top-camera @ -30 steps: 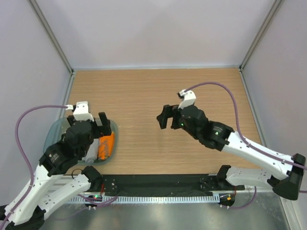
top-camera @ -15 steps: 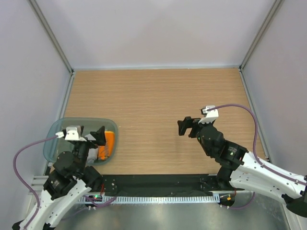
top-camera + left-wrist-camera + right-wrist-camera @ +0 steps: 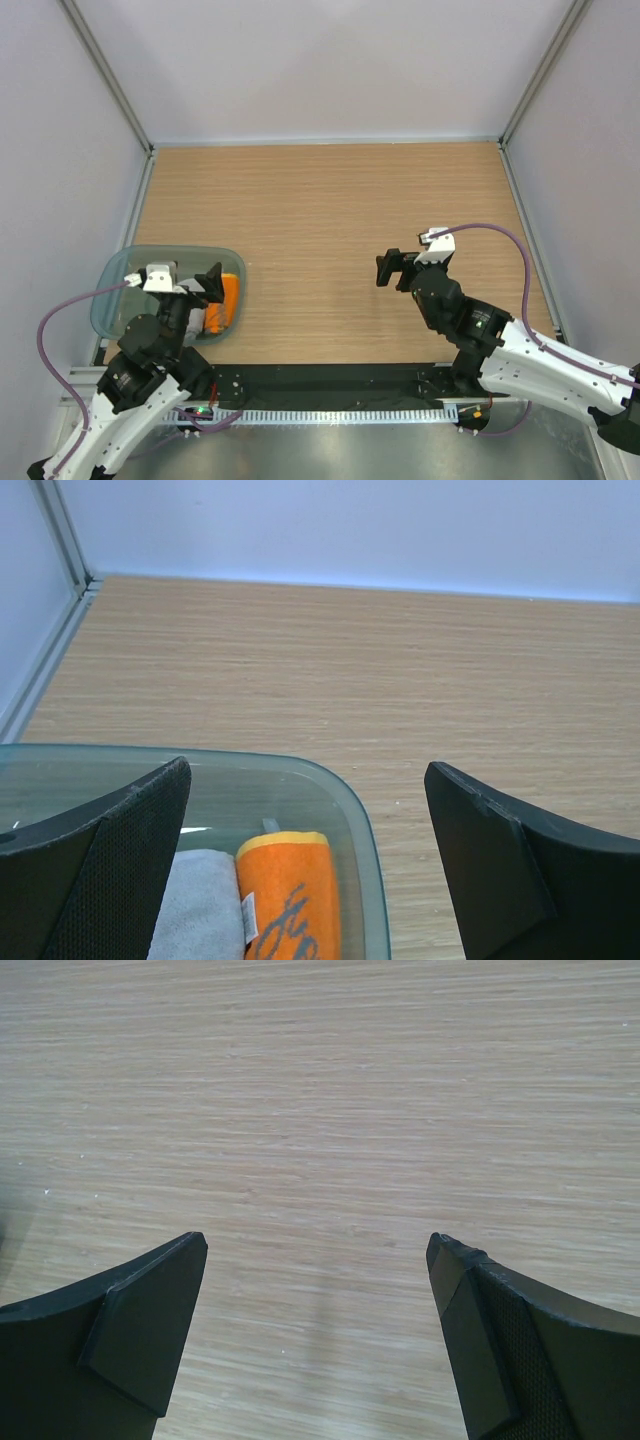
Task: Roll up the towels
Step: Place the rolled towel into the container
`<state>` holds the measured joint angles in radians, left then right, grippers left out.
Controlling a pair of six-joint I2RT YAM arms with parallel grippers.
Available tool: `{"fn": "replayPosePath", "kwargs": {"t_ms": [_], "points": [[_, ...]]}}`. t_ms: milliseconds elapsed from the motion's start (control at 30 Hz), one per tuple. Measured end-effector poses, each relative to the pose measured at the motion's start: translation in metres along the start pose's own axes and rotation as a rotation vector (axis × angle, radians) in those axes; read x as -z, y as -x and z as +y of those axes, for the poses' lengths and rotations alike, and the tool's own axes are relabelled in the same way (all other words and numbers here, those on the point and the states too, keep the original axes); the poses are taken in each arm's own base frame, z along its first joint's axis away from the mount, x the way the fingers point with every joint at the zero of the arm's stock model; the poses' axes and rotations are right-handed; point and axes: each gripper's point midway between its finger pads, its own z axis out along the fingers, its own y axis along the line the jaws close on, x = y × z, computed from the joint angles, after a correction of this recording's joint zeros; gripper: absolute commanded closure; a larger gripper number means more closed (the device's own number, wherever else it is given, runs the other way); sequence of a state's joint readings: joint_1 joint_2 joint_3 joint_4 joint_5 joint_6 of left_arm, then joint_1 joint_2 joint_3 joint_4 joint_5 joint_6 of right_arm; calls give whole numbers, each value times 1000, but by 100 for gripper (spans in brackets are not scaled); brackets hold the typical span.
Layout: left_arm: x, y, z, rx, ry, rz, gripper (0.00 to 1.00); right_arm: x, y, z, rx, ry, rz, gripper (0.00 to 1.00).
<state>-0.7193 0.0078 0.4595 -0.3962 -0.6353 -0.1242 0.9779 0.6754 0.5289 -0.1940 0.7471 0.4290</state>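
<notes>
Surface: wood-grain table point(image 3: 330, 200), bare over most of its width; pale walls point(image 3: 320, 60) on three sides.
Tub: translucent teal tub point(image 3: 112, 278) at the near left edge of the table; standing flat; partly hidden from above by the left arm.
Orange towel: orange towel point(image 3: 290, 905) inside the tub, on the side nearest the table's middle; rolled into a tight cylinder, one end facing the far wall; dark lettering along its length, not legible.
Grey towel: grey towel point(image 3: 200, 915) inside the tub, touching the orange towel on its left; a soft bundle with a small white tag at the seam between them; most of it is covered by a finger, so its form cannot be judged.
Left gripper: left gripper point(image 3: 306, 770) above the tub; jaws spread wide; nothing between them; no contact with either towel.
Right gripper: right gripper point(image 3: 318, 1240) over bare wood right of centre, well apart from the tub; jaws spread wide; holding nothing.
</notes>
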Motion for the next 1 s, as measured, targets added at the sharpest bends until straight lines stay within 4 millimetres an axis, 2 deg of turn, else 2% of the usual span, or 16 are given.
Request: {"fn": "replayPosePath", "kwargs": {"t_ms": [133,333,467,1000], "points": [[-1,-6,4,-3,30,10,0,-5,1,3,13,-4,-9,0],[-4,-27,14,-23,98,48,0,-18,-4,11,53,-25,9,0],[-4,-28,22,-4,149,46,0,-23,1,18,55,-27,12,0],[-5,-35,24,-44,155,58,0,-16,16,20,18,-1,-21,0]]}}
